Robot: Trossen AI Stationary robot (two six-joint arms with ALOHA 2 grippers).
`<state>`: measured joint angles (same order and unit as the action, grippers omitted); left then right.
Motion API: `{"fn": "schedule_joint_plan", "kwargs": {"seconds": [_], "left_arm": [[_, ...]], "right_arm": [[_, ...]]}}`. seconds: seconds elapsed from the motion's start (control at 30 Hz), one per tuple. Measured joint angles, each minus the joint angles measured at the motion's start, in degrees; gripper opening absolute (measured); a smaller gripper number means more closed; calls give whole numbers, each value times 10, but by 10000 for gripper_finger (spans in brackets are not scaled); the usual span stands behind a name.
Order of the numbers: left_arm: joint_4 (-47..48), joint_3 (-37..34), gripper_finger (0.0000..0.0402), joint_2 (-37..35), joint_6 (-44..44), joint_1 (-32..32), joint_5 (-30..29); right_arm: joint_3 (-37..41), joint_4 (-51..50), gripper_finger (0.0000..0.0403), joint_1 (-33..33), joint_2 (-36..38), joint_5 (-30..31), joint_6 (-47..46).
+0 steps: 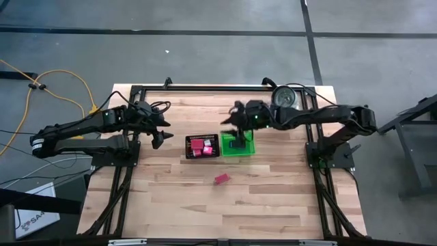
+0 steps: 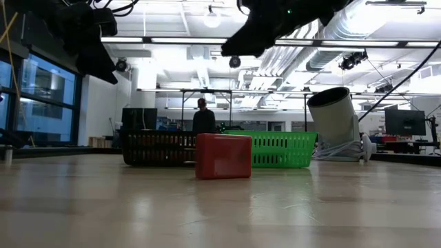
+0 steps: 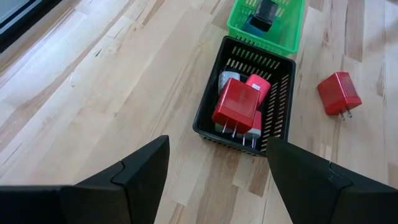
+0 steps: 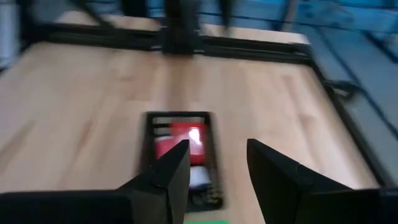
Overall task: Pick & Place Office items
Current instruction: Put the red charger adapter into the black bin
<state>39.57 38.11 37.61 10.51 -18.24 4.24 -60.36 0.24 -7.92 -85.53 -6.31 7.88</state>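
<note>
From above, my left gripper [image 1: 158, 140] hung over bare wooden planks beside the black mesh tray [image 1: 203, 147], fingers spread and empty. My right gripper [image 1: 232, 120] hovered above the green bin [image 1: 238, 145], which touched the tray's side. A red block [image 1: 221, 179] lay alone on the table [image 1: 273, 198], nearer the front edge. A shiny round silver can [image 1: 283, 97] sat by the back rail.

At table height, that red block [image 2: 222, 156] stood smooth and boxy before the slotted tray [image 2: 157, 147] and the ribbed green bin [image 2: 279, 149]; the can [image 2: 335, 122] leaned at a tilt.

Past my left wrist, my dark fingers [image 3: 140, 174] stood wide apart. The tray [image 3: 245, 94] held a red plug block [image 3: 235, 106] with metal prongs atop pink and grey pieces. Another pronged red block [image 3: 339, 93] lay outside it.

Past my right wrist, my fingers [image 4: 171, 171] showed a gap with nothing between them, above the tray [image 4: 182, 152] with its red pieces.
</note>
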Motion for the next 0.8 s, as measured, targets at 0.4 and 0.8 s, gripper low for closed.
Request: {"fn": "schedule_joint_plan", "kwargs": {"seconds": [0.4, 0.8], "left_arm": [[-2, 0, 262, 0, 0, 0, 0], [-4, 0, 262, 0, 0, 0, 0]], "right_arm": [[0, 8, 145, 95, -9, 5, 33], [-23, 2, 145, 160, -109, -14, 29]]}}
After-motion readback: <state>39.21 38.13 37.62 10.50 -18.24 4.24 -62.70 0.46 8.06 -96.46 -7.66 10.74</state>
